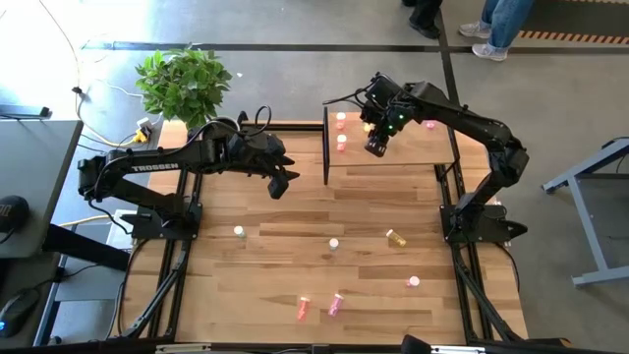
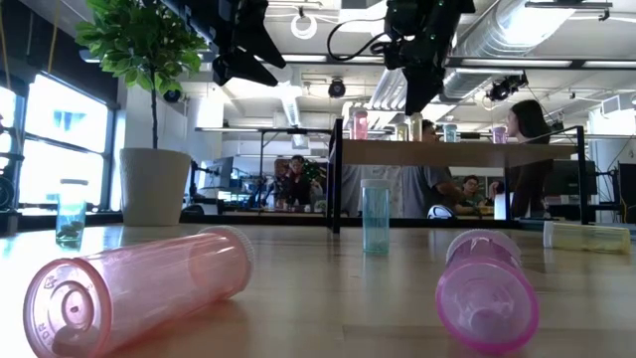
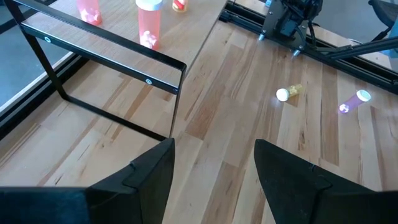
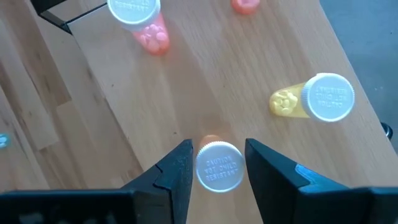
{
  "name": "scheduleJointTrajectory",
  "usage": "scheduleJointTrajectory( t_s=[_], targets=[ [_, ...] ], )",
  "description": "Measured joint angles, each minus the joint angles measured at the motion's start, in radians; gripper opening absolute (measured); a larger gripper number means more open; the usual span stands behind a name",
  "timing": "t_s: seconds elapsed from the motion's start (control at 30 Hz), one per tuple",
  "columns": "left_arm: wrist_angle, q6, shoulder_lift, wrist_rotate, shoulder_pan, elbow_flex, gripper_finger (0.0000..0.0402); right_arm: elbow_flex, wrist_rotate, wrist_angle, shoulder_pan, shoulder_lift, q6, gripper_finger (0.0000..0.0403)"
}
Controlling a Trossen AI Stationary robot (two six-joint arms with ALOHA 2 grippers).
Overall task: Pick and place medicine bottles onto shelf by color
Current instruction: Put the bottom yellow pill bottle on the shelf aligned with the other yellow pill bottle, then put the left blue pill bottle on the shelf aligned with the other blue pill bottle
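Pink bottle (image 2: 139,288) lies on its side closest to the low cam, magenta one (image 2: 487,288) beside it, both translucent w/ white caps. More bottles scattered across the desk (image 1: 295,211). Shelf (image 1: 413,152) w/ light-wood top & black frame holds red-pink bottles (image 1: 341,123) and a yellow one (image 4: 314,99) upright. Right pincer (image 4: 217,165) over the shelf, fingers round a white-capped orange bottle (image 4: 217,167). Left pincer (image 3: 214,168) open, empty, above the desk near the shelf.

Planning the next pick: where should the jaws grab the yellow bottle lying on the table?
Grip the yellow bottle across the middle of its body, coming straight down from above. It lies on its side with nothing close by, so its round flanks are exposed. Set the jaws crosswise to its long axis.
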State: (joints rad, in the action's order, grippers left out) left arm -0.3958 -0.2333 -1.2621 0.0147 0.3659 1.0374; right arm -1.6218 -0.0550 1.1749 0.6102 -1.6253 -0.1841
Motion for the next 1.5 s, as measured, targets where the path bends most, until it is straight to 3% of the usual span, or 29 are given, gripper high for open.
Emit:
scheduleJointTrajectory(
  t_s=[0.6, 1.0, 1.33, 1.5],
  targets=[
    [0.000, 0.000, 0.000, 0.000, 0.000, 0.000, 0.0211, 0.000, 0.001, -0.034, 0.000, 0.009, -0.015, 0.0138],
    [-0.024, 0.000, 0.002, 0.008, -0.002, 0.000, 0.0212, 0.000, 0.007, -0.057, -0.013, 0.120, 0.151, 0.0138],
    [-0.152, 0.035, 0.080, -0.040, -0.096, 0.001, 0.0211, 0.000, 0.007, -0.162, -0.079, 0.226, 0.349, 0.0138],
    [-0.321, -0.029, 0.114, -0.102, -0.180, 0.001, 0.0211, 0.000, 0.008, -0.185, -0.121, 0.243, 0.420, 0.0138]
  ],
)
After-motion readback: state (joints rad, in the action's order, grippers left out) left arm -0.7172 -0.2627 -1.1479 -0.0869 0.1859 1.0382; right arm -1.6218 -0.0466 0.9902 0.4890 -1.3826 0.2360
